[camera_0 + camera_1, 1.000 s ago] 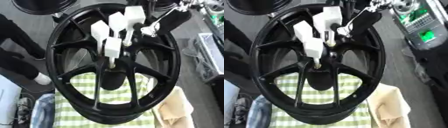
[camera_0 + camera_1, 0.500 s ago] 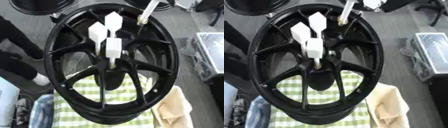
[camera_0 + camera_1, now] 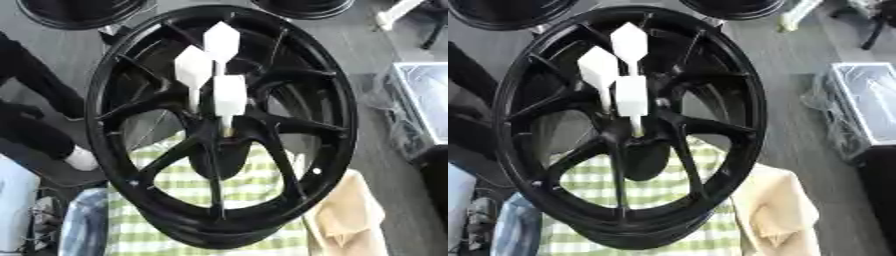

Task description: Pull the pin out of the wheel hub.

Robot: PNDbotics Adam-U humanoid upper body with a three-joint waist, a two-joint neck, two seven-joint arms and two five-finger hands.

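While you look down on the black wheel hub [image 3: 223,125], it stands tilted over a green-and-white checked cloth [image 3: 188,185]; three white pins [image 3: 229,95] stand in its centre, close together, their thin stems going down among the spokes; one pin [image 3: 221,42] sits farthest up, another [image 3: 193,67] to its left, the third lowest and nearest the hub's middle; a tan cloth [image 3: 346,220] lies at the lower right, just beside the rim; of your robot's hands only part of the right one shows, at the top right edge of the right eye view, so their state cannot be told.
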